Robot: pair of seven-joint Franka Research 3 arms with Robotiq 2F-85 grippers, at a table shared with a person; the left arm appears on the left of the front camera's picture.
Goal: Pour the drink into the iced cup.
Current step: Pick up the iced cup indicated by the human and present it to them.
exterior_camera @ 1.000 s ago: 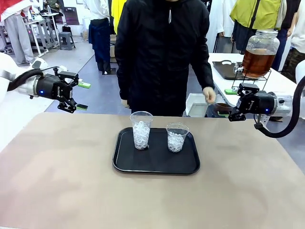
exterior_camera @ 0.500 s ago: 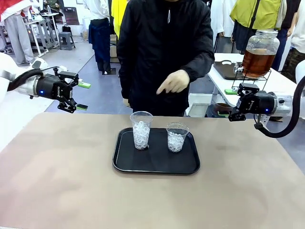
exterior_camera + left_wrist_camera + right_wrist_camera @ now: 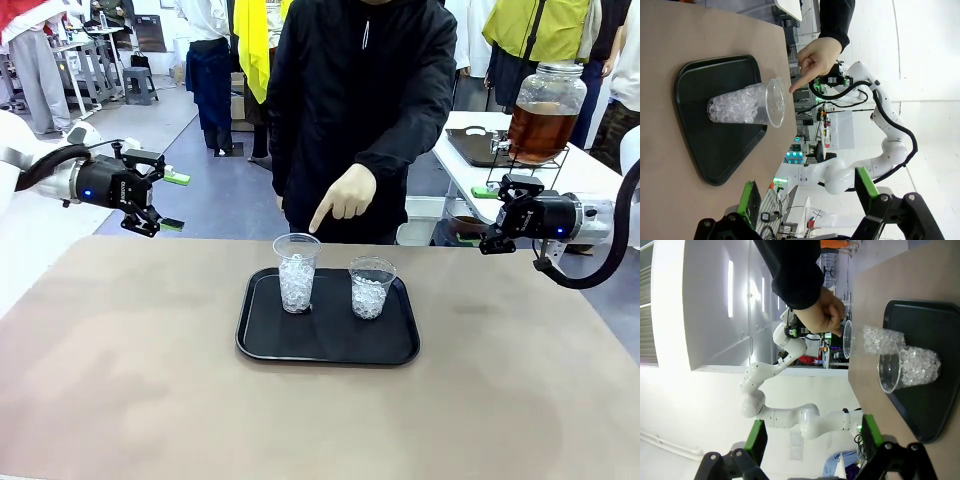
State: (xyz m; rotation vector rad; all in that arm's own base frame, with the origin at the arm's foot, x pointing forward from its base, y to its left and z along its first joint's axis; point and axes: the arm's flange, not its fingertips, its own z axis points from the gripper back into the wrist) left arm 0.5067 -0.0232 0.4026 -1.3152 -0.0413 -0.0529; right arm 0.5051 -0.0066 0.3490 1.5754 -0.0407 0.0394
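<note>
Tabletop tray (image 3: 330,345): a person's hand (image 3: 347,195) (curled, empty) points its forefinger above the taller iced cup (image 3: 297,275).

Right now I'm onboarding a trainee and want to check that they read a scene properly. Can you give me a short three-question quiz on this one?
1. True or false: the taller cup and the shorter cup on the black tray both hold ice.
2. The person's hand points at: A the taller cup, B the shorter cup, C the jar dispenser.
3. Fill in: the left arm's fingers stand ____ (open or shut).

Key: 1 true; 2 A; 3 open.
</note>
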